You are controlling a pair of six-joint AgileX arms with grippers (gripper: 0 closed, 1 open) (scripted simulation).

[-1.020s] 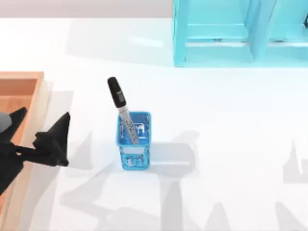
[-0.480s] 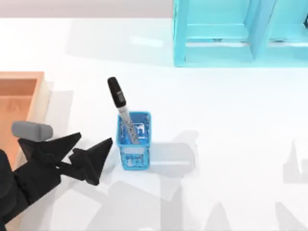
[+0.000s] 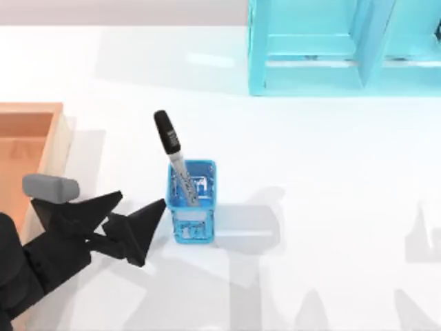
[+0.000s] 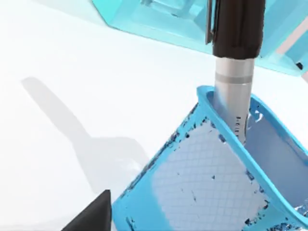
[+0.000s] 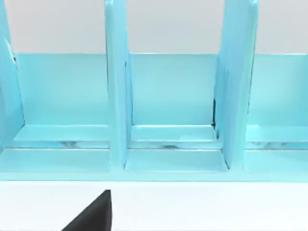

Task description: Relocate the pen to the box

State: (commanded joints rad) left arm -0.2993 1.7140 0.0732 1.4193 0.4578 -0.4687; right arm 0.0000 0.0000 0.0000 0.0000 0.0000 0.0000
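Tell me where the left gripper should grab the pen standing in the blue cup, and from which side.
Grip the pen on its black cap, the part clear above the blue cup; the barrel is walled in. It leans toward the table's far left, so the open left gripper probably best comes in from the left, above the rim.

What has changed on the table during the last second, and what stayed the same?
The left claw moved from beside the box rightward toward the blue cup, fingers open, holding nothing. The pen leans in the cup as before; the cyan shelf did not move.
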